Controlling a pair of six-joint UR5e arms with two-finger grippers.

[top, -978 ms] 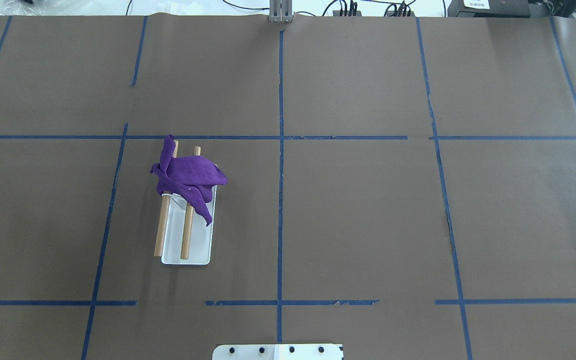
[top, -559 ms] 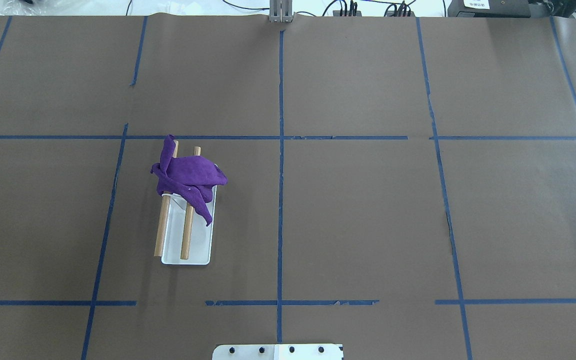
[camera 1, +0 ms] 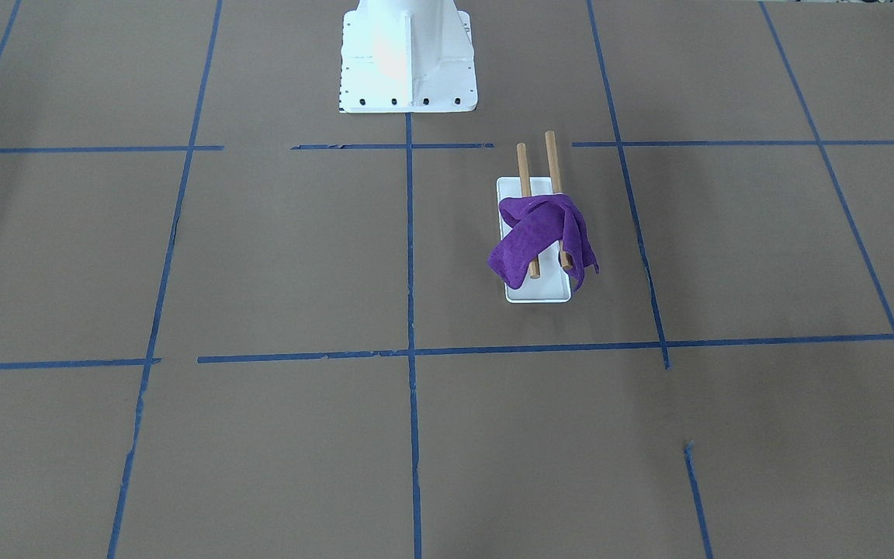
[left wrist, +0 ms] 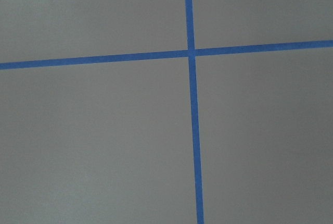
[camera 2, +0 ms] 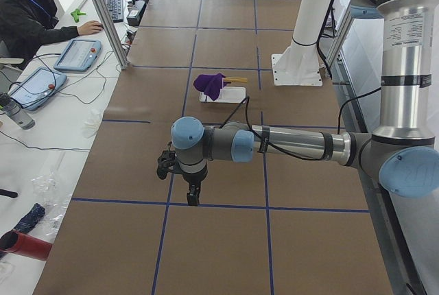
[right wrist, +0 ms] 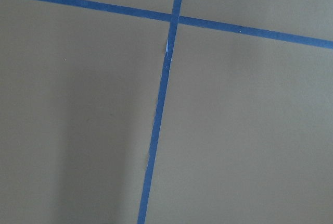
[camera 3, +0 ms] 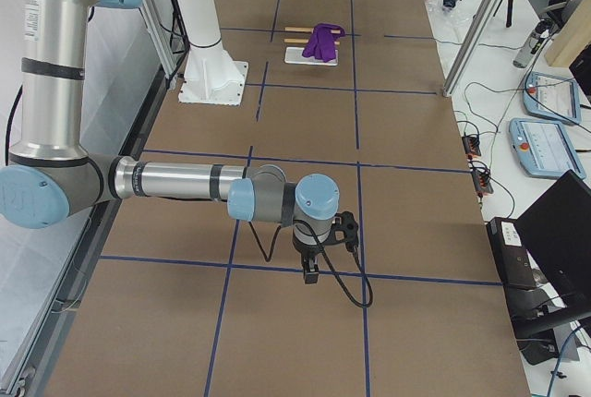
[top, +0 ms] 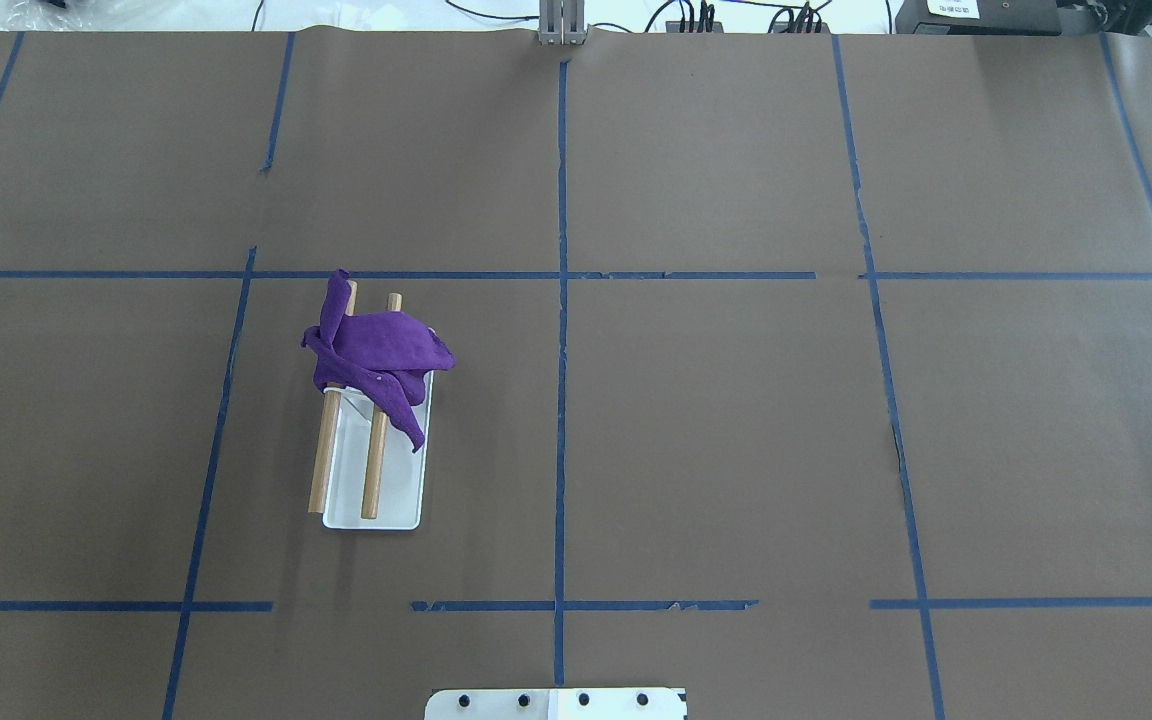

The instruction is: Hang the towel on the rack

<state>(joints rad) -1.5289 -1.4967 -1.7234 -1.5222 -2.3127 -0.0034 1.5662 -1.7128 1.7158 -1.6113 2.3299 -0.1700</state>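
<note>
The purple towel (top: pixel 376 350) lies bunched over both brown dowel rods of the rack (top: pixel 396 490), with one end hanging toward the white base. It also shows in the front view (camera 1: pixel 540 233) on the rack (camera 1: pixel 538 293). Neither gripper is near it. My left gripper (camera 2: pixel 192 195) shows only in the exterior left view, pointing down at the table's end. My right gripper (camera 3: pixel 311 272) shows only in the exterior right view, at the other end. I cannot tell whether either is open or shut. Both wrist views show only brown paper and blue tape.
The table is covered in brown paper with a blue tape grid (top: pixel 561 400). The white robot pedestal (camera 1: pixel 407 54) stands at the near edge. An operator (camera 2: pixel 31 14) sits at a side bench with pendants and cables.
</note>
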